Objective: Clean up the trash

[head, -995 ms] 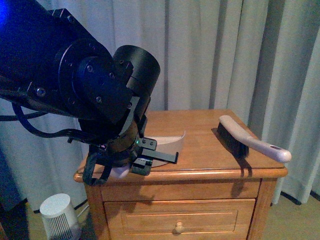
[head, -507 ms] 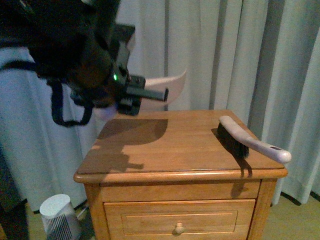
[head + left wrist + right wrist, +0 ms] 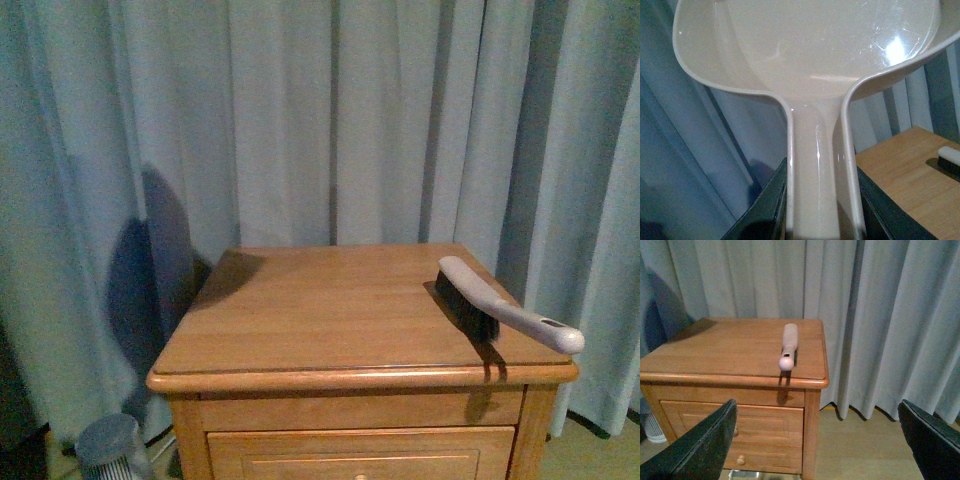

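Note:
The trash is out of view in every view. In the left wrist view my left gripper is shut on the handle of the beige dustpan, whose scoop is held up in the air in front of the curtain, beside the wooden nightstand. The scoop's inside shows nothing in it. My right gripper hangs open in front of the nightstand, above the floor, with nothing between its fingers. Neither arm shows in the front view.
A brush with a pale handle lies at the right edge of the nightstand top; it also shows as the brush and the brush. Grey curtains hang behind. A small white vented cylinder stands on the floor at the left.
My left arm lifted the dustpan off the nightstand's front left corner, rose, and has left the front view. The brush has not moved.

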